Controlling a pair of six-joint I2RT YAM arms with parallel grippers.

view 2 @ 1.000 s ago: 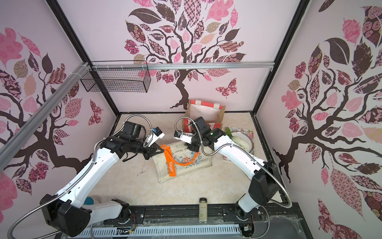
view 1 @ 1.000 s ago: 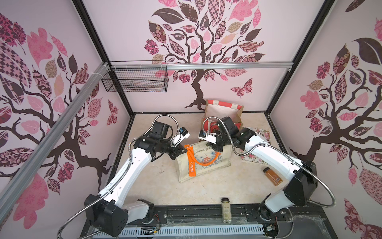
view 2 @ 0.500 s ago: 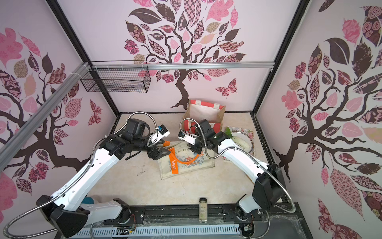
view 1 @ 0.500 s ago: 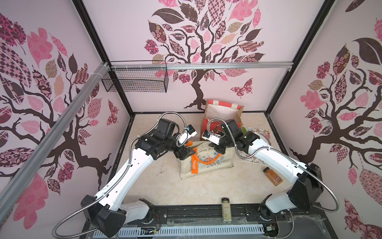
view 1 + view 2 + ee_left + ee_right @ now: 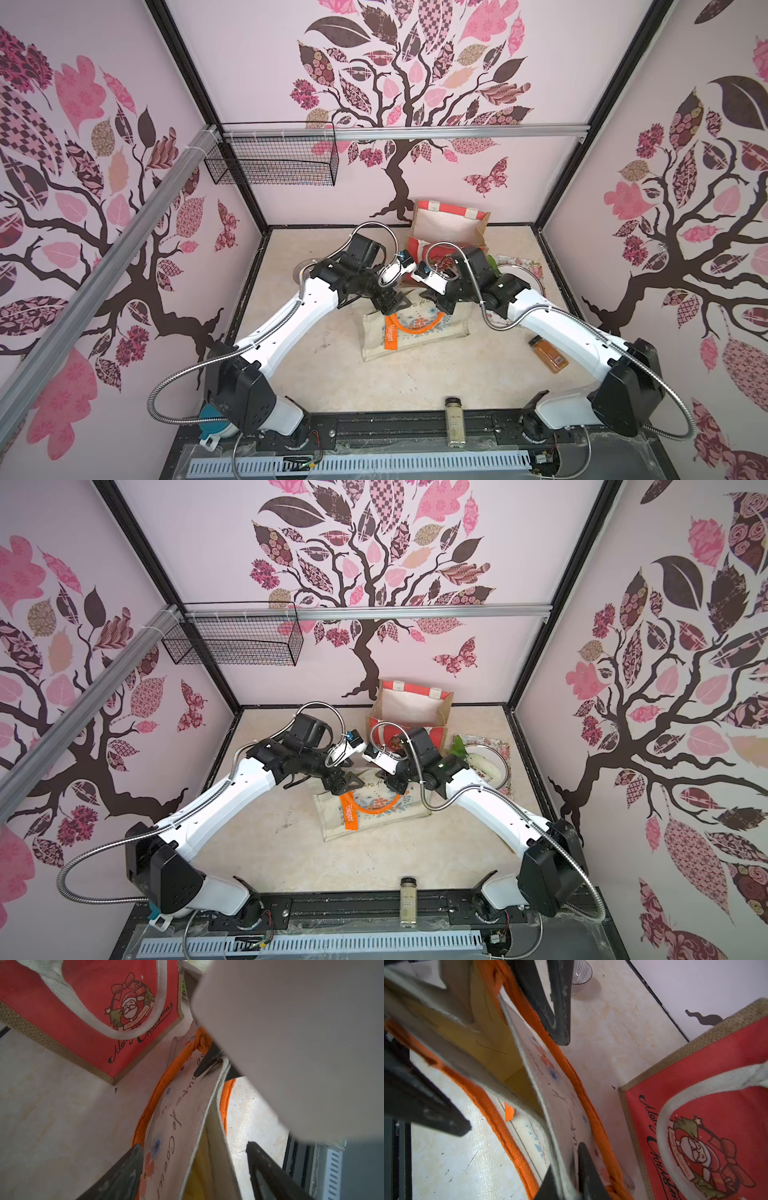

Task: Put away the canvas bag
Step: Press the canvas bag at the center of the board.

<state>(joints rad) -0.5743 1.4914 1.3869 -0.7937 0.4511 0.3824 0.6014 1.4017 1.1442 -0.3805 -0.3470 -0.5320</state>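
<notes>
Canvas bag (image 5: 415,336): lay on the tabletop (image 5: 316,374) in both top views, mouth edge lifted near the red Christmas bag (image 5: 451,226).
Right claw (image 5: 220,1065): was clamped on the bag's rim, plain in the left wrist view, hidden under the arms from above.
Left claw (image 5: 193,1147): stood spread wide astride that rim; contact unclear.
Right wrist view: added a ribbed glass (image 5: 580,978) on the tabletop.

The canvas bag (image 5: 415,349) is coarse, matt cream cloth with orange woven webbing handles (image 5: 500,1132) (ribbed and slightly fuzzy). The red bag (image 5: 83,1022) has rough burlap edging and soft cotton straps. The left hand (image 5: 194,1146) has matt black fingers (image 5: 124,1172), scuffed grey. The tabletop (image 5: 332,374) looks smooth and faintly glossy.
</notes>
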